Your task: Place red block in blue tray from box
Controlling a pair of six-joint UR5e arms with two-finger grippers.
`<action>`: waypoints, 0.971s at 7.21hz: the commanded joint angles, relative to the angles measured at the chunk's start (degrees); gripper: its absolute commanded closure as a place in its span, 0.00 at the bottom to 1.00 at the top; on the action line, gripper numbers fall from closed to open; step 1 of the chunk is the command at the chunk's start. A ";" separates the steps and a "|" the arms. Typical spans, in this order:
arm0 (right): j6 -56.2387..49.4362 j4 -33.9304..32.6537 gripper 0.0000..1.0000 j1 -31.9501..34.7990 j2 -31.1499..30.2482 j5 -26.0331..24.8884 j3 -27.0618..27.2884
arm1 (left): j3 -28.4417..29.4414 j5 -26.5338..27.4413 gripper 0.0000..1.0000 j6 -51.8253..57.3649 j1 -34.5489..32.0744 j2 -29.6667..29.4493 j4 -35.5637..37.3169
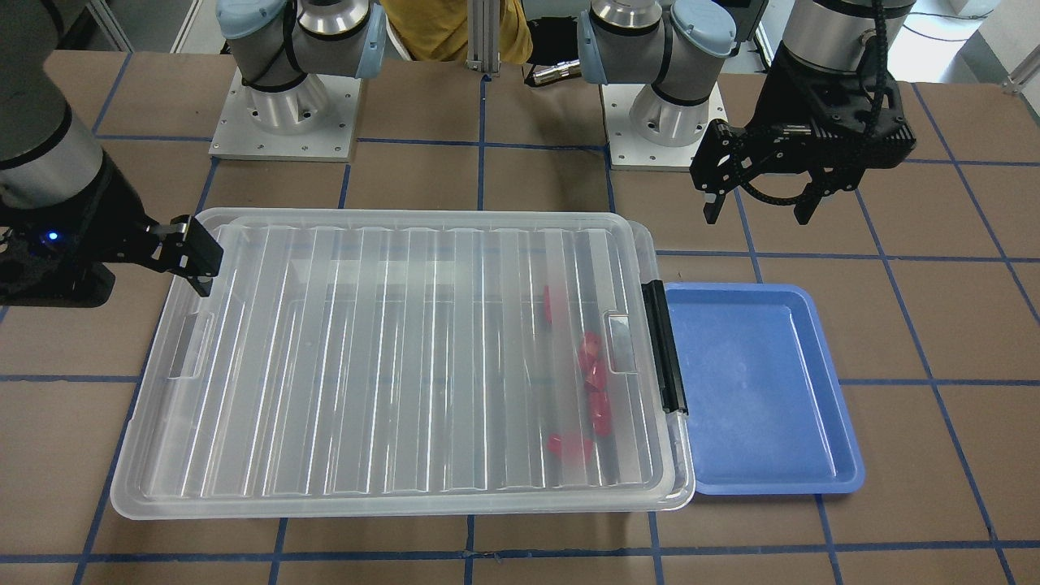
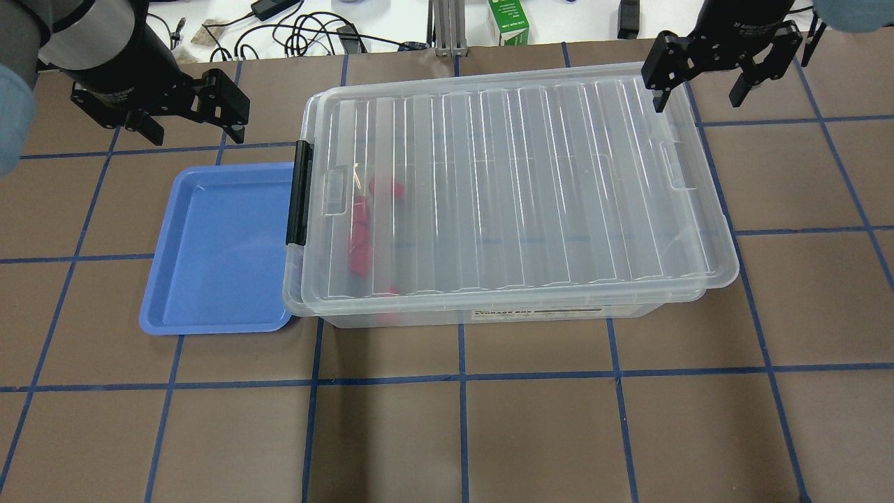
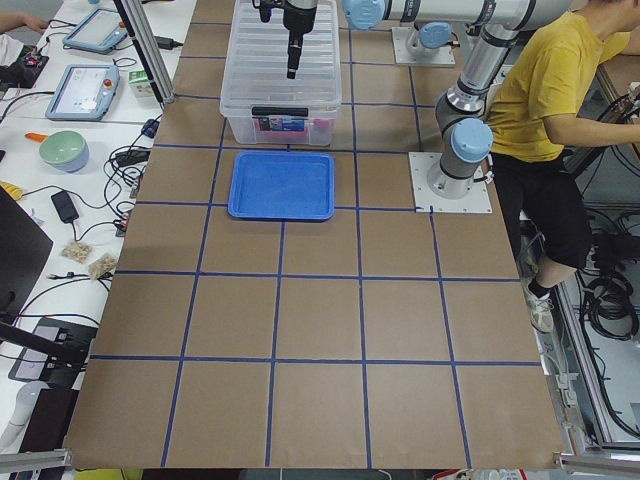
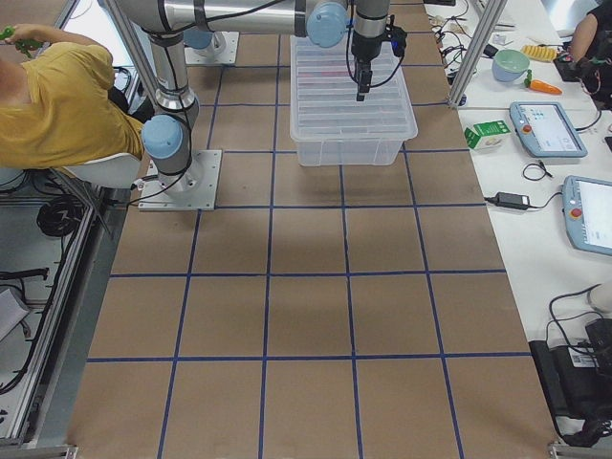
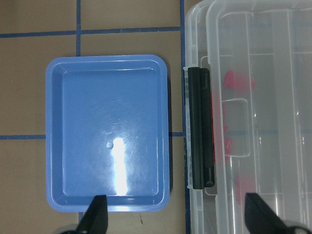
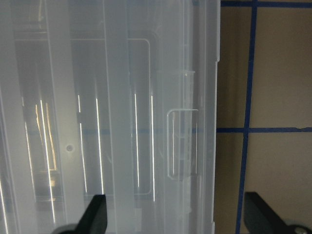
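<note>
The clear box lies on the table with its ribbed lid on and its black latch at the end toward the blue tray. Several red blocks show through the lid near the latch end, also in the overhead view. The tray is empty and sits just short of the box's latch end. My left gripper is open and empty, hovering behind the tray; its wrist view shows the tray and the latch. My right gripper is open and empty over the box's opposite end.
Both arm bases stand behind the box. A person in yellow sits by the robot. Cables and a green carton lie beyond the table's far edge. Brown table squares with blue tape lines surround the box.
</note>
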 commanded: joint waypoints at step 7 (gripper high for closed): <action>-5.54 -14.75 0.00 -5.83 3.35 0.81 12.14 | -0.03 0.02 0.00 0.08 0.00 0.00 0.02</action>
